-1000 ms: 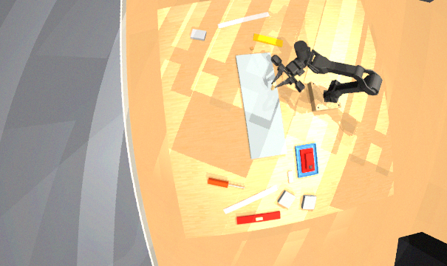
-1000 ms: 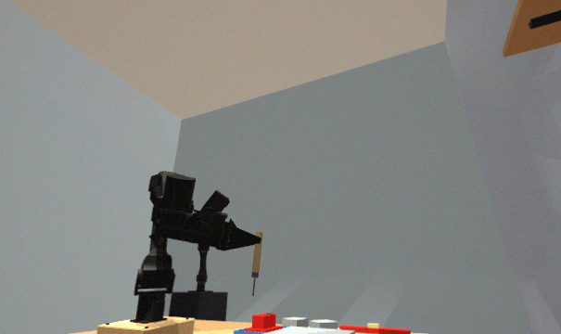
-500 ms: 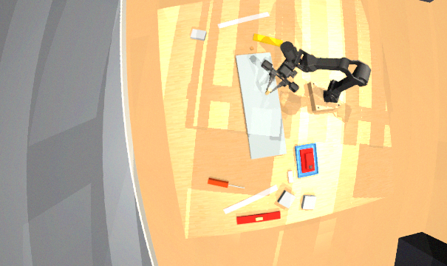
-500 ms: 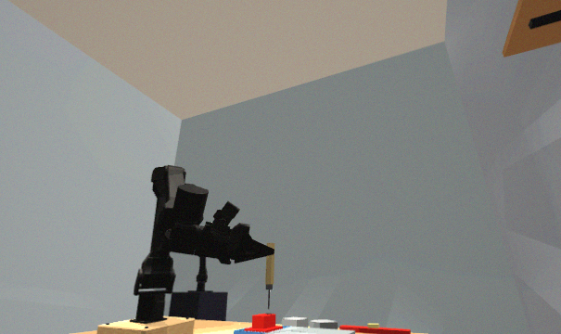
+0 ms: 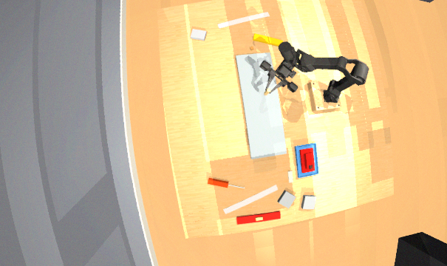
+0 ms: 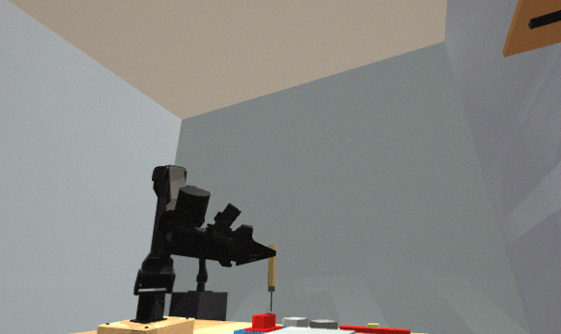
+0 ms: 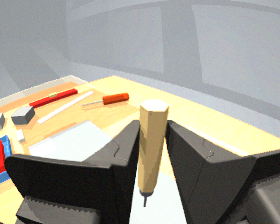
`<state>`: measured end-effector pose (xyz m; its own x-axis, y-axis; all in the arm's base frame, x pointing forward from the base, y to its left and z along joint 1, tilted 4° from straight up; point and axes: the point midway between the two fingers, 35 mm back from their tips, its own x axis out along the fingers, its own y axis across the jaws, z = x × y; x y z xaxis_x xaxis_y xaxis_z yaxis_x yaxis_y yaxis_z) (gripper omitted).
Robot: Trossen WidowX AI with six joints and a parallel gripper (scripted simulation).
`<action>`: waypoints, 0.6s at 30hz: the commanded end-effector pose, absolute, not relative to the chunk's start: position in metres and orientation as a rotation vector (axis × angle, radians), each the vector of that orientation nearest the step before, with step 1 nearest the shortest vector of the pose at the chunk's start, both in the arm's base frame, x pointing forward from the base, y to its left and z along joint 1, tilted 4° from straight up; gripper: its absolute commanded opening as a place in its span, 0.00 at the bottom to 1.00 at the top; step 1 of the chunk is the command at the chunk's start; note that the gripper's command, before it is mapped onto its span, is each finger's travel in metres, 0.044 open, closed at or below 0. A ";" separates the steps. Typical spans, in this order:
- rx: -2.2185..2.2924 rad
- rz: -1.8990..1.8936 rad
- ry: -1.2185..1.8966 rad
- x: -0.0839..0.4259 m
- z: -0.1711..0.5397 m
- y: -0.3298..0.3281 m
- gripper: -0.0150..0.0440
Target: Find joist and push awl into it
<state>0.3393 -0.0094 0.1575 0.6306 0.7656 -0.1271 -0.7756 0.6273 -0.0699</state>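
One faceted, wood-coloured awl (image 5: 267, 93) (image 6: 272, 268) (image 7: 153, 145) hangs point-down in the black hand (image 5: 268, 91) (image 6: 273, 253) (image 7: 152, 125)

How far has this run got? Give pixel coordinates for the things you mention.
Done: the stud finder (image 5: 307, 160) (image 6: 263, 321) sits in the tray (image 5: 316, 171) (image 7: 0, 178). In hand: the awl (image 5: 267, 92) (image 6: 272, 269) (image 7: 153, 145), upright in the fingers, tip above the panel (image 5: 265, 129) (image 7: 73, 142). Left: pushing it down into the joist. Whether the joist was found, I cannot tell.

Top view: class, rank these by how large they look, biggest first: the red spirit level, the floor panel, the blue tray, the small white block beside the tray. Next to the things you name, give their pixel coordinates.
1. Floor panel (image 5: 264, 125) (image 7: 73, 140)
2. Blue tray (image 5: 297, 162) (image 7: 9, 150)
3. Red spirit level (image 5: 249, 219) (image 6: 377, 329) (image 7: 66, 94)
4. Small white block (image 5: 290, 176) (image 7: 20, 135)
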 end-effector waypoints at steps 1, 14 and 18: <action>-0.126 0.890 0.082 0.339 0.155 -0.009 0.25; -0.126 0.890 0.082 0.340 0.146 -0.010 0.25; -0.126 0.890 0.082 0.340 0.144 -0.010 0.25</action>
